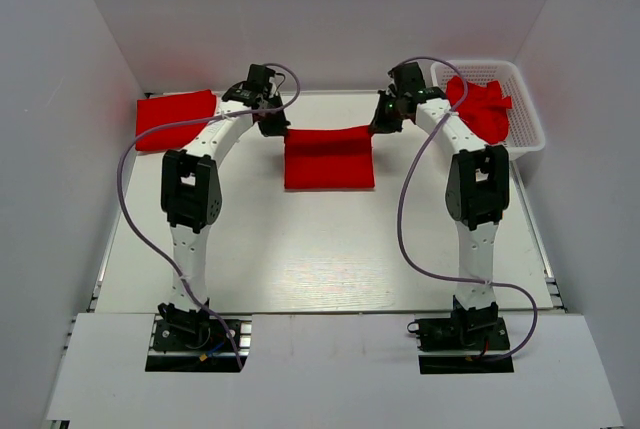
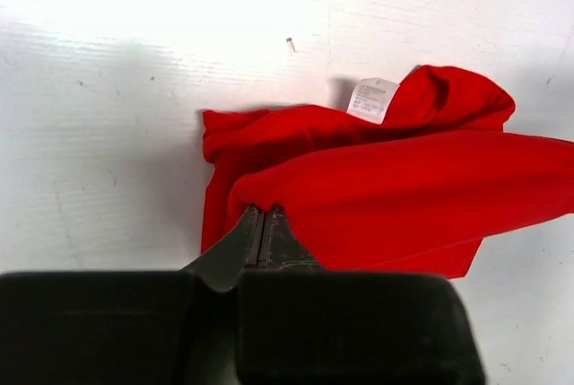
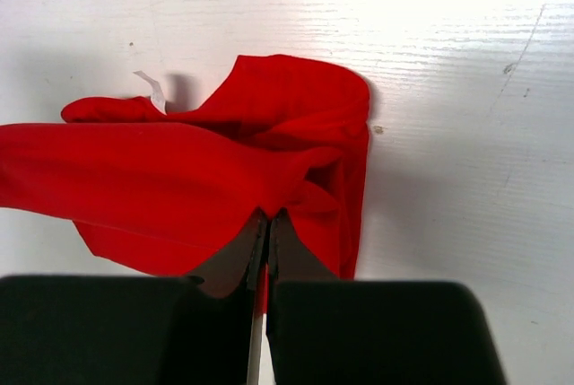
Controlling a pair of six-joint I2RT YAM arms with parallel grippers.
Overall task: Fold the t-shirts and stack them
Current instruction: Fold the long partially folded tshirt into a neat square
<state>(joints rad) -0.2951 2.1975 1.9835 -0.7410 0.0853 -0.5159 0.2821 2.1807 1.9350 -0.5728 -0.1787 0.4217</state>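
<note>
Top external view: red t-shirt [image 1: 328,157] near the middle of the far edge of the surface, pinched at its far left corner by the left gripper [image 1: 272,127] and at its far right corner by the right gripper [image 1: 383,121]. In both wrist views, jaws pressed together on the cloth. At the far left corner, a folded red shirt [image 1: 175,117]; at the far right corner, a white basket [image 1: 530,119] with crumpled red shirts [image 1: 480,107].

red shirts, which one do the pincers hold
The middle shirt, gripped by left pincer and right pincer; the folded shirt lies free, the crumpled shirt fills a basket.
</note>
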